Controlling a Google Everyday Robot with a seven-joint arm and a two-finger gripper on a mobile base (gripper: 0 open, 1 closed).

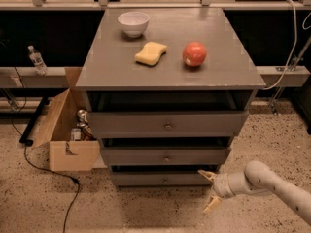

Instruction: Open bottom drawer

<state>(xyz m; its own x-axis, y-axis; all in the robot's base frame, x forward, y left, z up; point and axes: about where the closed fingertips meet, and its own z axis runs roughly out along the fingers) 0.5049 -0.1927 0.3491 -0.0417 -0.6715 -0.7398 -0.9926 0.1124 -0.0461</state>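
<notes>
Early stage of opening. Lowest in the grey cabinet (228, 42): bottom drawer (146, 179), front not pulled out, round knob (165, 180) ungrasped. Low at right, just beside that front's right end: gripper (210, 191), fingers (206, 174) spread wide, holding nothing. Left to do: reaching the knob, closing on it, pulling outward.

Arm (274, 184): off-white, smooth tubular shell; swells to a rounded bulge at the joint, then widens towards the frame edge.
Shell detail: a few small dark dots on the bulge; whether these are screws cannot be told.
Wrist (224, 186): short light-grey collar, narrower than the shell behind it.
End effector (204, 191): low in the camera view, right of centre; two-pronged, prongs well apart.
Fingers (207, 174): pale tan-yellow, slim, flat-sided, each widening to a flat tip.
</notes>
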